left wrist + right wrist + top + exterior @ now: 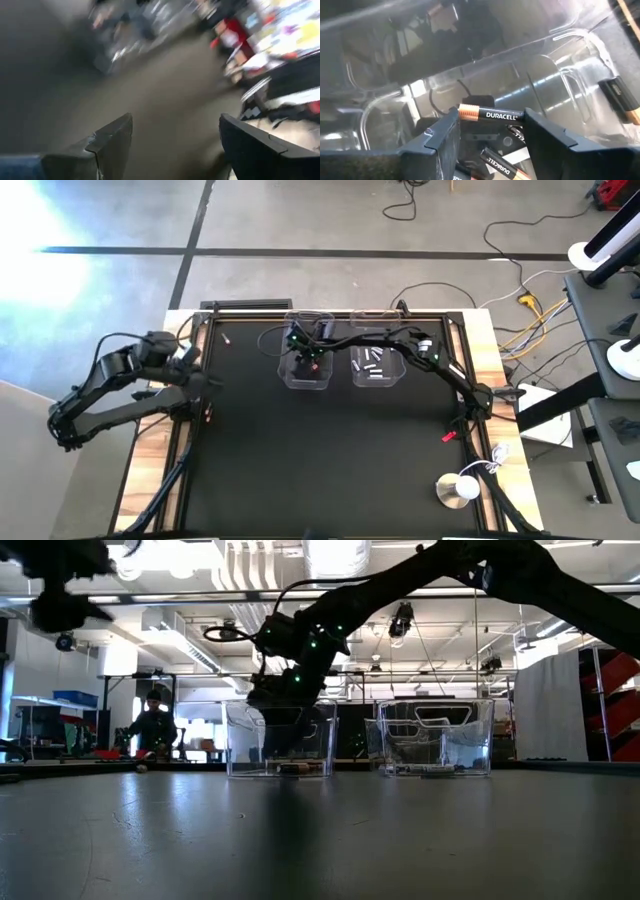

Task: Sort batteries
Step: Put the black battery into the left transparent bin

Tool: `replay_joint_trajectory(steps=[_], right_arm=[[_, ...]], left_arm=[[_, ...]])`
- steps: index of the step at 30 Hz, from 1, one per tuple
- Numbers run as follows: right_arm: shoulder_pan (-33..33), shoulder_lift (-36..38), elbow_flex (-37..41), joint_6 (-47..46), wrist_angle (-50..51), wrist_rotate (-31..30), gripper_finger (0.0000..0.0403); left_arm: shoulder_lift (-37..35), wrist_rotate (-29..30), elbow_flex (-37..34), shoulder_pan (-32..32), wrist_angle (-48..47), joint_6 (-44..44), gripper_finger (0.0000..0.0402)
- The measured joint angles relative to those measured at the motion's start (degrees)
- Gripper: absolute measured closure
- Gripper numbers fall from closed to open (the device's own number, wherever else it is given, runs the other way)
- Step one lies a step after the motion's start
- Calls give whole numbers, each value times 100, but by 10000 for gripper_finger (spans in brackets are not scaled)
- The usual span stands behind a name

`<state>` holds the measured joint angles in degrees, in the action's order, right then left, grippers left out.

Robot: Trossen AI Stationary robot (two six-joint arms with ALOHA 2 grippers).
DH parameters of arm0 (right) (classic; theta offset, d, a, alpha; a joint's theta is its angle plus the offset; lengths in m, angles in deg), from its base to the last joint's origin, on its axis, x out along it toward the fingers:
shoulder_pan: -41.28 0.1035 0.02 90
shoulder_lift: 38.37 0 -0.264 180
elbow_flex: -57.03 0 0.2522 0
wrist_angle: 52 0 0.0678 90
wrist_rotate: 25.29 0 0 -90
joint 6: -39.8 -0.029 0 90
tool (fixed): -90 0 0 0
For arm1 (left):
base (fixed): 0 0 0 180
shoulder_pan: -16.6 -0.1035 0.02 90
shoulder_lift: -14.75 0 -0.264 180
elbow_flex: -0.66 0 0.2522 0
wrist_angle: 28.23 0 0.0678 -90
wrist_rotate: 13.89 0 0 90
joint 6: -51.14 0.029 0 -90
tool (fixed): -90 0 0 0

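Two clear plastic bins stand at the table's far middle. My right gripper (312, 352) reaches into the left bin (308, 367), its fingers below the rim in the low view (285, 700). It is part closed on a battery. In the right wrist view a dark copper-tipped battery (490, 115) is held end to end between the fingertips, above other dark batteries (496, 161) on the bin floor. The right bin (376, 366) holds silvery batteries (372, 361). My left gripper (190, 356) moves fast, open, raised over the table's left edge.
One more dark battery (620, 99) shows by the bin wall. A small reddish piece (228, 338) lies on the mat left of the bins. A white roll (460, 490) and a red item (447, 436) sit near the right edge. A person (152, 726) stands far behind.
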<state>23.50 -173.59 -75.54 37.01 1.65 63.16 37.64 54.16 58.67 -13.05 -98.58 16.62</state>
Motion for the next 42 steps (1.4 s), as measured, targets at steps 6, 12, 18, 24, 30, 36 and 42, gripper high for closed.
replay_joint_trajectory(steps=[6, 12, 18, 24, 30, 36, 42], right_arm=[[6, 0, 158, 406, -3, -4, 211], [11, 0, 243, 815, -218, -8, 213], [15, 0, 270, 1039, -341, -3, 196], [33, 35, 157, 996, -197, -186, 166], [330, 441, -904, 615, 1291, -1324, 125], [887, 1130, -1586, -717, 1745, -1713, 95], [1671, 1838, -1568, -2448, 1851, -2117, 89]], left_arm=[[-17, 37, -2, 0, -1123, -27, 129], [9, 296, -52, 0, -1481, -51, 129], [78, -299, -63, 35, -1799, -96, 129], [129, -345, -63, 37, -2043, -98, 129], [129, -260, -63, 48, -2023, -101, 132], [77, -137, -54, 50, -1673, 125, 154], [70, 770, -106, 74, -667, 460, 175]])
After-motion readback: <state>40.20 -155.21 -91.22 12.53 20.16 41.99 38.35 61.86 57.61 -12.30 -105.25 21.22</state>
